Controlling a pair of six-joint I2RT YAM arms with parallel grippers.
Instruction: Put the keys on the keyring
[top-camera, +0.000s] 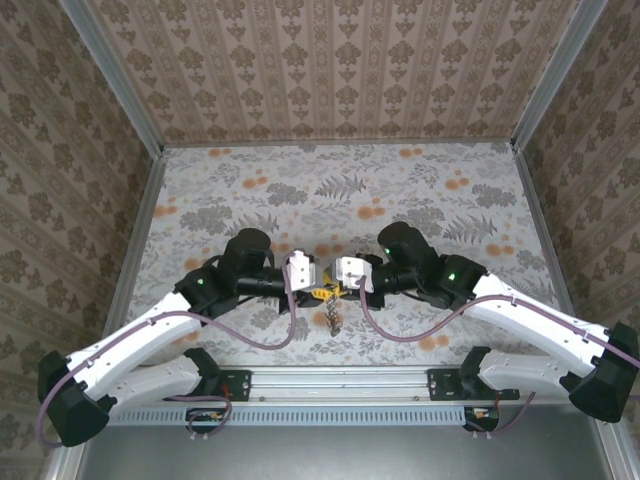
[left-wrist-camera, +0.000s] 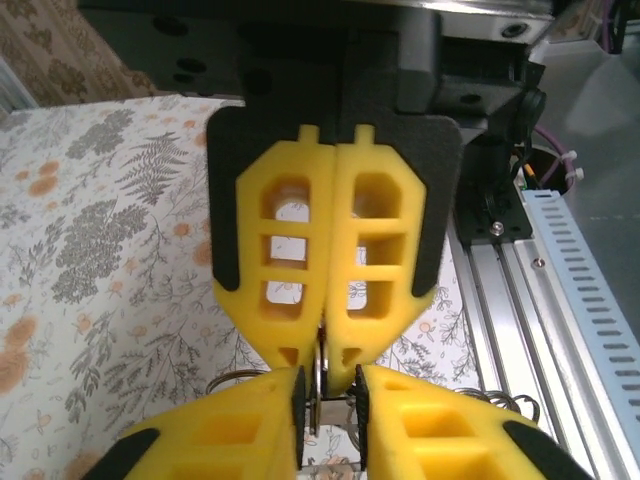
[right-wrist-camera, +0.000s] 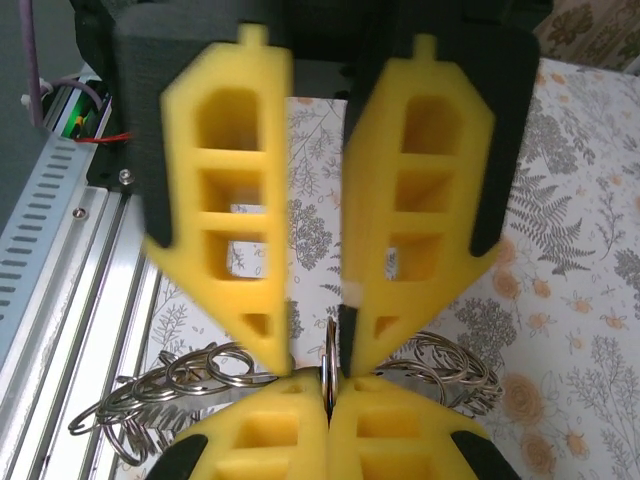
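Patterned wallpaper (top-camera: 330, 70) walls in a table (top-camera: 300, 190) spread with a grey-leaf and orange-flower cloth. Both arms reach in from the near edge and meet tip to tip just beyond the aluminium rail (top-camera: 340, 378), at the middle of the table.

The right pincer (right-wrist-camera: 328, 395) is clenched on the keyring (right-wrist-camera: 329, 350) – its yellow fingers are pressed together, and the thin metal hoop stands edge-on out of the seam. The left pincer (left-wrist-camera: 330, 400) faces it from the left. Its tips are a little apart on either side of the same hoop, with a gap still showing beside the metal; one finger is blurred.

A tangle of silvery split rings (right-wrist-camera: 190, 375) spreads behind the tips – whether it hangs or lies on the cloth, I cannot tell.
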